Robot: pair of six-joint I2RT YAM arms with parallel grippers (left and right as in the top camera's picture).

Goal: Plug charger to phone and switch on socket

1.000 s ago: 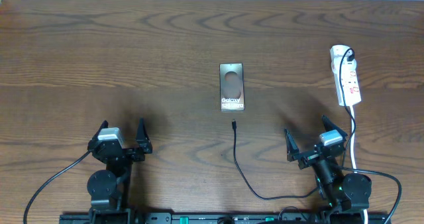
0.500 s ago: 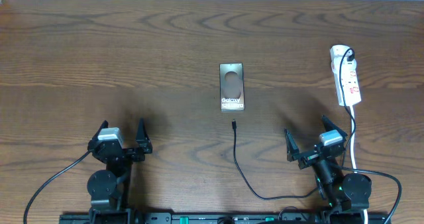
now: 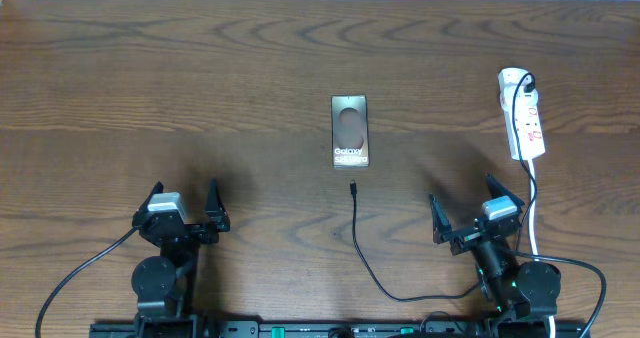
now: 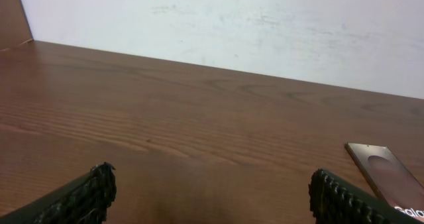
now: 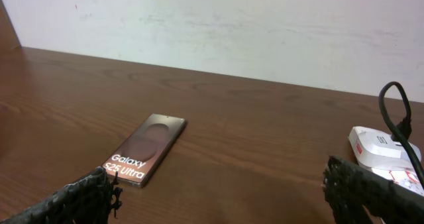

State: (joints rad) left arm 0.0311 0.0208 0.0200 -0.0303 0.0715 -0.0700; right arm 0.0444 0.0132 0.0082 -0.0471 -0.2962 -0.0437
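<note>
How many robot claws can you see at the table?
2. The left gripper is at the front left of the table, and the right gripper is at the front right. Both are open and hold nothing.

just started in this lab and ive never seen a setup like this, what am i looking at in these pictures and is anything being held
It is a robot with two arms at a wooden table, each ending in a two-finger gripper. The overhead picture looks straight down: the left gripper and right gripper sit at the near edge, both open, holding nothing. The other two come from a camera on each wrist, so its own dark fingers show in the bottom corners. On the table lie a phone lettered Galaxy S25 Ultra, a thin black charger cable whose tip lies just short of the phone, not plugged in, and a white power strip on the right.
</note>
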